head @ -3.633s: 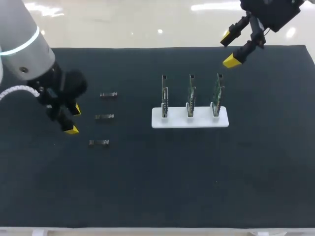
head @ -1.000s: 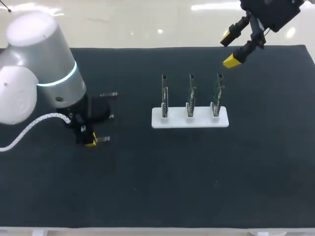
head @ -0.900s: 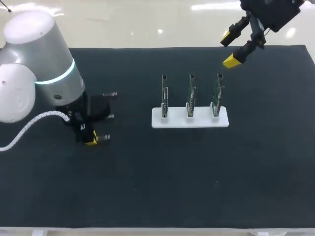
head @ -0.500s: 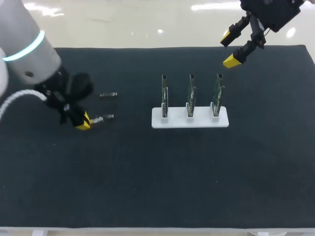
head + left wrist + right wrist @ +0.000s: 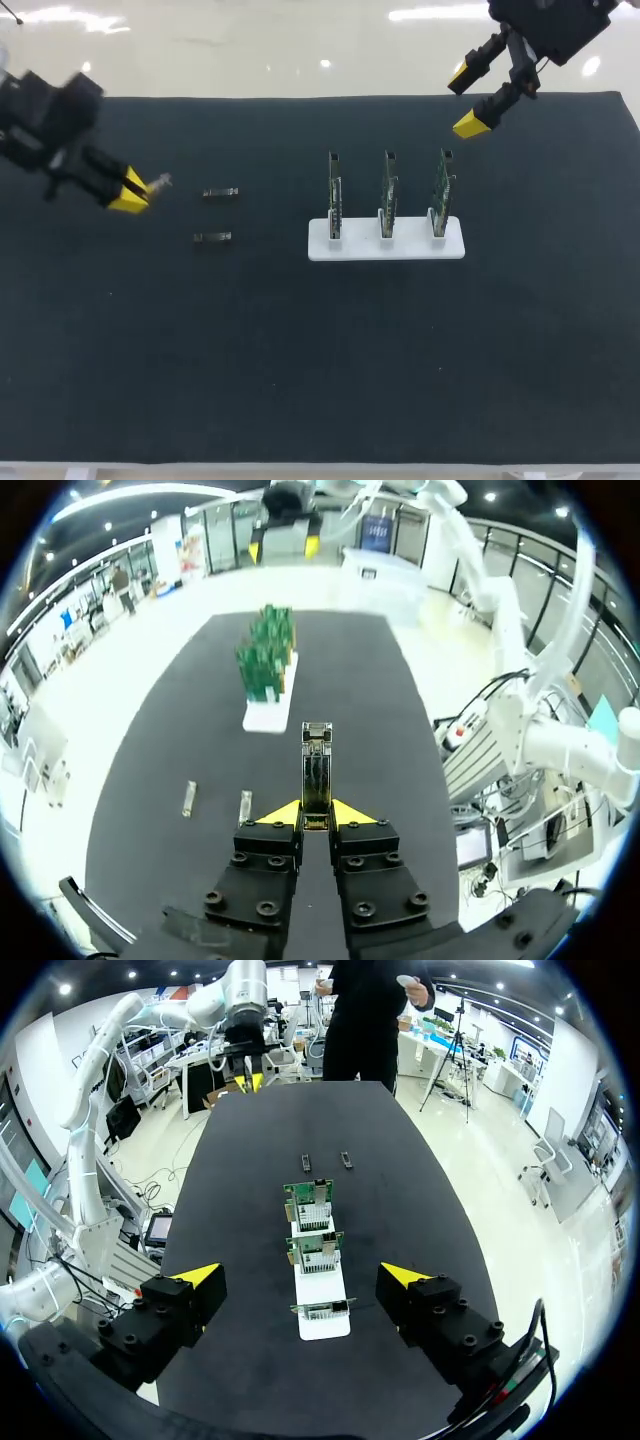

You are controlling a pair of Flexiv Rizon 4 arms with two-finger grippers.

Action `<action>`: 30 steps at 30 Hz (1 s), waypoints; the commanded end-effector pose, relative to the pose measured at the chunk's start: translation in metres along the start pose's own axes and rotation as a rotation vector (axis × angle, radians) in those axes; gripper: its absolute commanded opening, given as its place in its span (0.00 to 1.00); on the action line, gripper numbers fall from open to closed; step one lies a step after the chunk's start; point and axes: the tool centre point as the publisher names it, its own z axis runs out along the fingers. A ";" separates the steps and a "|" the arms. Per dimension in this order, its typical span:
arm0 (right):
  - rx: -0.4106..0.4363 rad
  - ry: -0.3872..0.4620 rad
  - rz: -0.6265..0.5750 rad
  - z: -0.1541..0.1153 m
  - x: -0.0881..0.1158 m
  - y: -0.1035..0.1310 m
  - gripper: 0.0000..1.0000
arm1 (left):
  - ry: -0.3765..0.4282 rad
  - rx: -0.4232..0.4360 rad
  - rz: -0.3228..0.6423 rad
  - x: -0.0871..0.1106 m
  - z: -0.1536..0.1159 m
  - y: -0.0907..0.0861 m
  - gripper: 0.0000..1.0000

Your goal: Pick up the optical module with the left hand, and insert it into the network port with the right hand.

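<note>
table [image 5: 300,400] — black top | white rack [image 5: 386,247] of three boards, 2 o'clock of centre | near module [image 5: 212,237], far module [image 5: 220,192] — 10 o'clock

Robotics and electronics lab bench. A wide tabletop [image 5: 320,380] covered in black matting carries a white stand [image 5: 386,245] holding three upright green circuit boards [image 5: 387,190]. Small metal optical modules [image 5: 212,238] lie beside it. Industrial robot arms [image 5: 555,25] hang over the tabletop from both sides.

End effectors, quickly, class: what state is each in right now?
Left end effector: shut on the optical module.
Right end effector: open, holding nothing.
</note>
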 end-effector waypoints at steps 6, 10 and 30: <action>-0.002 -0.002 -0.001 0.000 0.000 -0.001 1.00 | -0.393 -0.049 0.041 -0.001 -0.049 -0.005 0.00; -0.002 -0.002 -0.001 0.000 0.000 -0.001 1.00 | -0.469 -0.022 0.029 0.000 -0.055 0.000 0.00; -0.002 -0.002 -0.001 0.000 0.000 -0.001 1.00 | -0.483 -0.010 0.025 0.001 -0.056 0.002 0.00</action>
